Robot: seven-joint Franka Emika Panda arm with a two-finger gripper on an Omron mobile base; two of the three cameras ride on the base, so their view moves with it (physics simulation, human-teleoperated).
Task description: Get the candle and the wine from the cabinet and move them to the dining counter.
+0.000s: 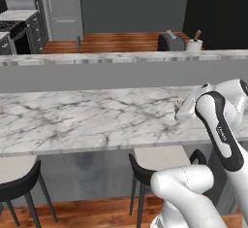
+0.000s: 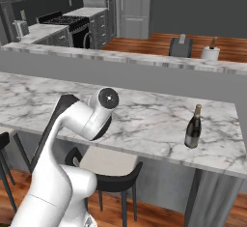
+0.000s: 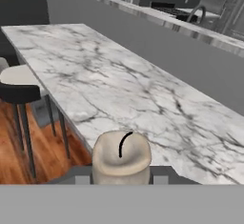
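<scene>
1. Marble with grey veins makes up the dining counter (image 2: 144, 120), fronted by dark stools with pale seats (image 2: 108, 163).
2. On the counter, the wine (image 2: 193, 127) stands upright near its right end.
3. Over the counter's near edge, the gripper (image 3: 121, 180) appears closed on the candle (image 3: 121, 156), though its fingertips are barely visible.

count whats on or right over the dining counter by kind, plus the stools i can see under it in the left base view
wine bottle: 1, standing on the dining counter
candle: 1, between the gripper fingers, above the counter
stools: 2
total: 4
</scene>
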